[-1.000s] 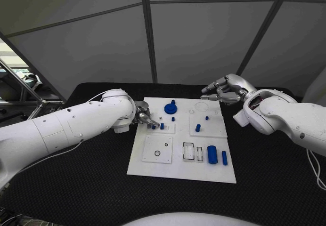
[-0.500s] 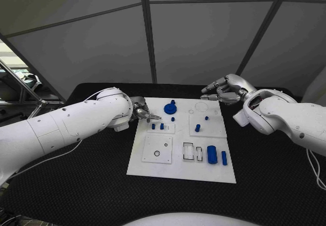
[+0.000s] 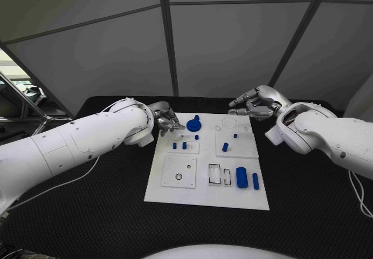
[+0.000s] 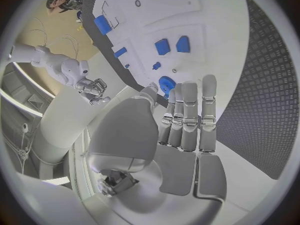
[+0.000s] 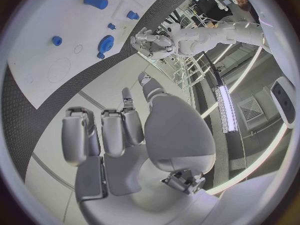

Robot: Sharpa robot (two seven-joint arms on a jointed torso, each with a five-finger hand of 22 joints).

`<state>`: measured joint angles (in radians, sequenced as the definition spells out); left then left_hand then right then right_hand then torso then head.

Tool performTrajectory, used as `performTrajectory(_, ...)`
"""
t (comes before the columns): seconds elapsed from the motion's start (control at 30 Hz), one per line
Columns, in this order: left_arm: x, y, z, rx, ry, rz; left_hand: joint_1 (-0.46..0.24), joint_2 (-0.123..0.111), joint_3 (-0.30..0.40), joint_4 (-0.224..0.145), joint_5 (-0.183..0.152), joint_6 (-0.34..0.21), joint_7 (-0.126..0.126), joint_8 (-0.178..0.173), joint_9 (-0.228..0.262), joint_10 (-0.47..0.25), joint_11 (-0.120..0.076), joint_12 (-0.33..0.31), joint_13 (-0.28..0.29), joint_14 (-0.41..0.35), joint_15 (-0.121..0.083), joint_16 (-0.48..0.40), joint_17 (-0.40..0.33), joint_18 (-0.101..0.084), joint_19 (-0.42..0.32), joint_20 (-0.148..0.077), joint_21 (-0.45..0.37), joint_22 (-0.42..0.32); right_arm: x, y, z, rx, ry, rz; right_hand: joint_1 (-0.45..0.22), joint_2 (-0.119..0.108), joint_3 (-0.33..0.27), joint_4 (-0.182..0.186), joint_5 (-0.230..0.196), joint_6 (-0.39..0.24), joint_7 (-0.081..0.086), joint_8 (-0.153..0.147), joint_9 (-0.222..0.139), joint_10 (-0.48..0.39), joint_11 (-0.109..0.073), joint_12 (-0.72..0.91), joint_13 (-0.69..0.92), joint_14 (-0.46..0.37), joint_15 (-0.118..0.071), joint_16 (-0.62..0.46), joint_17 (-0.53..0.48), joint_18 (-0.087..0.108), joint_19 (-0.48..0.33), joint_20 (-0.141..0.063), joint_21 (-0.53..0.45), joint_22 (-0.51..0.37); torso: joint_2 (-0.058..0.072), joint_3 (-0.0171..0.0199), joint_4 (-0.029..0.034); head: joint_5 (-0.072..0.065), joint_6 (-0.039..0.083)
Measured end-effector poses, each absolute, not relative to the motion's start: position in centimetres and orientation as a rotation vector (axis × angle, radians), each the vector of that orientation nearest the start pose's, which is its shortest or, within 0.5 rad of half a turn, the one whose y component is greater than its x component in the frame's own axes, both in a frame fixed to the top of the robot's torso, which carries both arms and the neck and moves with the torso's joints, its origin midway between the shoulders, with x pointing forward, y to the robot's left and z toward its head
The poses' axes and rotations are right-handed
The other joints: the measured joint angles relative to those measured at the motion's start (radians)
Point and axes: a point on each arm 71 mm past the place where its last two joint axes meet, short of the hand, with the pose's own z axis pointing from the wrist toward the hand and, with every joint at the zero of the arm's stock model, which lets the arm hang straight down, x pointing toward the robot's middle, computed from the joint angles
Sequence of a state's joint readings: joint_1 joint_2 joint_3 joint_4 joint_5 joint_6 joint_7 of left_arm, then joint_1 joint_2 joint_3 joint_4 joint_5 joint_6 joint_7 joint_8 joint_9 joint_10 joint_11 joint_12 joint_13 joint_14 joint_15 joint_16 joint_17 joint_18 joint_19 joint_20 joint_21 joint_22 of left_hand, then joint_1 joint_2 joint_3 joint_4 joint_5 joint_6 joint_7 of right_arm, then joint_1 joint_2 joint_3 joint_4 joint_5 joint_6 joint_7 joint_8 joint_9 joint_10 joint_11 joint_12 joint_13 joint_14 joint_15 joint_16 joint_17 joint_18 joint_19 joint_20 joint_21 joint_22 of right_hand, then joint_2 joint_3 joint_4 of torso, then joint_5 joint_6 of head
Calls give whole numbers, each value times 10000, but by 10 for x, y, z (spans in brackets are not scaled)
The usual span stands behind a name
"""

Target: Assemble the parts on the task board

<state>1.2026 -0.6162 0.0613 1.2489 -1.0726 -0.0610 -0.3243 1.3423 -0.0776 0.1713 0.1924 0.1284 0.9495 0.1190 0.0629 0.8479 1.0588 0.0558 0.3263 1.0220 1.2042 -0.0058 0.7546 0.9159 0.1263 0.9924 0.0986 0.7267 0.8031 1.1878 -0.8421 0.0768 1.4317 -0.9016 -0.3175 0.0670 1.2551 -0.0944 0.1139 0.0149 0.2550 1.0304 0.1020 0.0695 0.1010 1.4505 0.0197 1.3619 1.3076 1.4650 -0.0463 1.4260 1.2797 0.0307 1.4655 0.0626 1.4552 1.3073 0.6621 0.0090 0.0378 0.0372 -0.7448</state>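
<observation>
Grey panelled walls enclosed the cell; a black textured table [image 3: 93,216] carried the white rectangular task board [image 3: 204,197] at its middle.

Left hand [image 3: 165,122]: silver, hovering at the board's far-left corner, fingers straight and apart, holding nothing. Right hand [image 3: 255,103]: raised beyond the board's far-right corner, fingers loosely curled but apart, nothing in them.

Parts on the board:
- blue gear-like round piece [image 3: 193,126] with a small blue peg [image 3: 197,116] just behind it, near the far edge, close to the left hand's fingertips.
- two short blue pegs [image 3: 179,145] upright on the left raised tile, a third small blue stub [image 3: 196,137] just beyond it.
- blue upright pin [image 3: 225,146] on the right raised tile.
- fat blue cylinder [image 3: 242,177] and thin blue rod [image 3: 256,181] lying side by side toward the near-right corner.

Recesses: two rectangular slots [image 3: 220,175] left of the cylinder appeared unfilled; the ringed hole [image 3: 179,176] in the near-left tile also unfilled; the faint circle [image 3: 229,123] at the far edge unoccupied.

Risks, judged: the left hand sat very near the gear, so a low sweep could knock it or topple the standing pegs. The lying cylinder and rod could roll off the near-right edge if nudged. A poor pinch on the small pegs would likely drop them.
</observation>
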Motion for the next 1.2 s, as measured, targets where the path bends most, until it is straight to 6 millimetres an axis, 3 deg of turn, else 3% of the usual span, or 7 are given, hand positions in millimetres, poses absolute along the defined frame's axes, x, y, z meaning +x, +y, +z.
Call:
performTrajectory(0.03,542,169,-193,-2939,19969,-6643,310,-71,137,-135,38,-64,64,-1,-341,-120,55,-252,-328,-211,73,-295,-228,567,-51,55,-204,-122,515,-230,-153,3725,16037,9869,0,0,0,0,0,0,0,0,0,0,0,0,0,0,0,0,0,-1,0,0,0,0,2,0,0,-14,11)
performTrajectory(0.07,542,163,-193,-2764,19816,-6871,510,-157,209,-241,38,-86,86,-1,-607,-141,75,-413,-588,-282,112,-416,-342,839,-67,71,-338,-205,515,-230,-153,3723,16038,9875,0,0,0,0,0,0,0,0,0,0,0,0,0,0,0,0,-2,0,0,0,0,0,3,0,0,-23,14)
performTrajectory(0.17,541,151,-192,-2199,19304,-7300,1063,-430,422,-614,35,-43,152,-1,-1484,-32,121,-801,-1485,-302,133,-543,-590,825,14,152,-639,-401,515,-229,-153,3718,16026,9892,0,0,0,0,0,0,0,0,0,0,0,-78,0,0,0,-44,-55,0,0,0,0,0,7,-4,-2,-62,35)
performTrajectory(0.23,541,144,-191,-1764,18965,-7459,1267,-592,526,-801,35,-22,131,-1,-1881,-2,122,-1035,-1987,-355,87,-611,-682,356,26,163,-748,-454,515,-228,-153,3715,16019,9902,0,0,0,0,0,0,0,0,0,-35,35,-78,0,0,0,-45,-78,-1,0,0,0,0,11,-8,-11,-82,50)
performTrajectory(0.63,542,116,-196,1057,17940,-7123,1291,-855,739,-1102,47,-11,215,0,-4160,193,357,-2323,-5677,9,209,-960,-1394,364,464,231,-1046,-562,515,-225,-153,3707,15979,9945,0,0,28,-28,0,0,0,0,0,-73,-1,-116,0,0,0,-48,-103,0,0,0,0,0,2,-4,-9,-136,107)
performTrajectory(0.83,545,110,-200,1776,17876,-6800,1288,-853,715,-1182,48,109,214,0,-4614,270,358,-2325,-6297,226,183,-790,-1411,366,660,213,-1046,-532,515,-224,-153,3696,15976,9972,0,0,28,-28,23,0,0,0,0,-72,-1,-116,0,0,0,-48,-103,0,0,0,0,0,0,-10,-7,-129,129)
performTrajectory(1.2,549,104,-208,2523,18297,-6363,1104,-749,632,-1320,49,342,206,0,-5314,305,321,-2325,-7258,1094,129,1404,-123,366,1047,141,-473,6,515,-221,-153,3678,15978,10010,0,0,28,-28,37,0,0,0,0,-72,-2,-116,0,0,0,-48,-102,0,0,0,0,0,-1,-12,-7,-164,125)
